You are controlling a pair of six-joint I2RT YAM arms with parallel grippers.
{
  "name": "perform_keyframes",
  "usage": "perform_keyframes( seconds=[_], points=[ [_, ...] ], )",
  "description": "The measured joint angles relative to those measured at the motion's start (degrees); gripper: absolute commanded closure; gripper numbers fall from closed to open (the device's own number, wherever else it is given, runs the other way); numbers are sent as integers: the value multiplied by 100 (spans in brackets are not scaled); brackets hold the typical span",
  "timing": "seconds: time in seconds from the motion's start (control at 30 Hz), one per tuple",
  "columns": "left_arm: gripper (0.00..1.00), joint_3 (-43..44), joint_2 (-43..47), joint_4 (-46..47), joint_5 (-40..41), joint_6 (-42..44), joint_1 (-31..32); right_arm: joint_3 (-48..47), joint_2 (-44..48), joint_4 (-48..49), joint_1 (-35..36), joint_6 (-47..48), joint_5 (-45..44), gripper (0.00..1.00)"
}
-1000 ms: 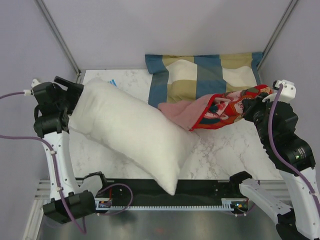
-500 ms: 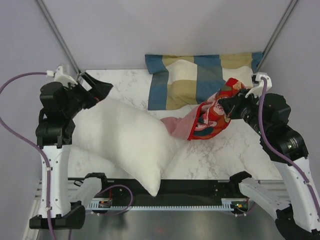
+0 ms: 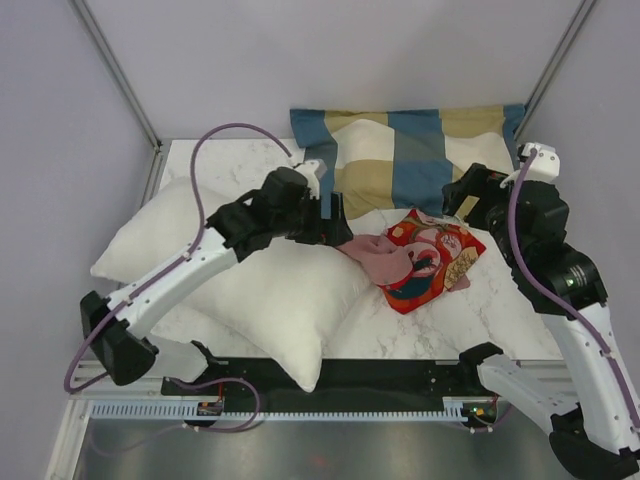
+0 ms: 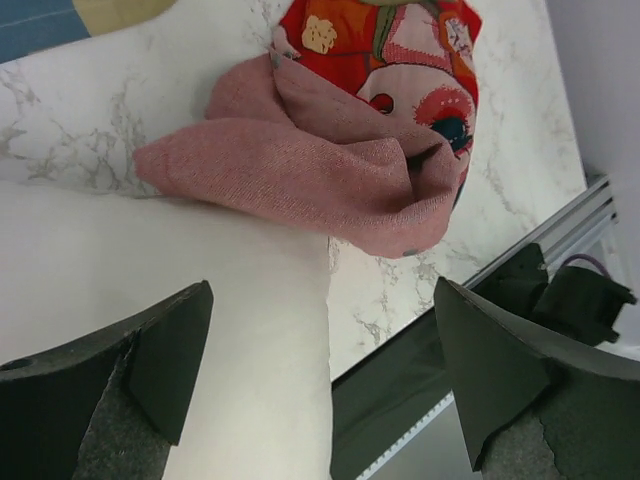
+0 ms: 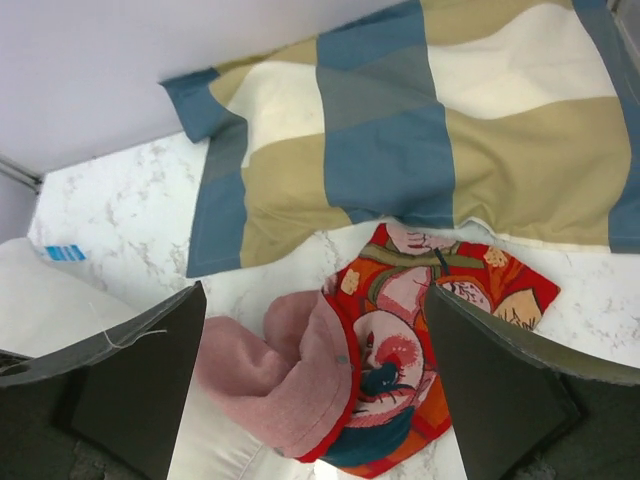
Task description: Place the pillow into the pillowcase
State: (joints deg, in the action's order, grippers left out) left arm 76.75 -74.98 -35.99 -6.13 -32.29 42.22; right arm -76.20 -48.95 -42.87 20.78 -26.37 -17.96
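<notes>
The white pillow (image 3: 240, 290) lies flat across the left and middle of the table. The red printed pillowcase (image 3: 432, 262) lies crumpled to its right, and its dull pink end (image 3: 372, 254) rests against the pillow's edge. My left gripper (image 3: 335, 225) reaches over the pillow, just left of that pink end, and is open with nothing in it. In the left wrist view the left gripper (image 4: 320, 375) hangs above the pillow (image 4: 200, 300), the pillowcase (image 4: 340, 170) ahead of it. My right gripper (image 3: 463, 196) hovers open behind the case. From the right wrist, the right gripper (image 5: 315, 385) looks down on the pillowcase (image 5: 400, 340).
A blue, tan and cream checked cloth (image 3: 410, 150) lies along the back edge, close behind the case. A black rail (image 3: 400, 378) runs along the table's near edge. Grey walls and slanted metal posts close in both sides.
The right gripper opened and let go of the pillowcase, which dropped onto the table. The left arm swung from the pillow's left corner across to the middle. The pillow settled flat.
</notes>
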Motion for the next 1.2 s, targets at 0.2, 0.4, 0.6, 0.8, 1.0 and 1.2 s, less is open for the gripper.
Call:
perform_keyframes(
  seconds=[0.2, 0.4, 0.6, 0.8, 1.0, 1.2],
  points=[
    [0, 463, -1252, 57, 601, 308, 791, 466, -455, 162, 0, 28, -70, 2],
    [11, 601, -1895, 284, 774, 739, 1099, 1808, -306, 450, 0, -92, 264, 4],
    [67, 671, -2481, 514, 601, 1001, 1097, 2240, 0, 577, 0, -153, 225, 7],
    [98, -146, -2286, 890, 439, 1062, 1084, 2251, -177, 901, -350, -133, -11, 19],
    [98, -1408, -1349, 1211, 341, 841, 1069, 2055, -2022, 1665, -944, -155, 221, 27],
    [98, -2144, 269, 791, 614, 520, 562, 1309, -4310, 2396, -964, -374, 511, 33]
  ],
)
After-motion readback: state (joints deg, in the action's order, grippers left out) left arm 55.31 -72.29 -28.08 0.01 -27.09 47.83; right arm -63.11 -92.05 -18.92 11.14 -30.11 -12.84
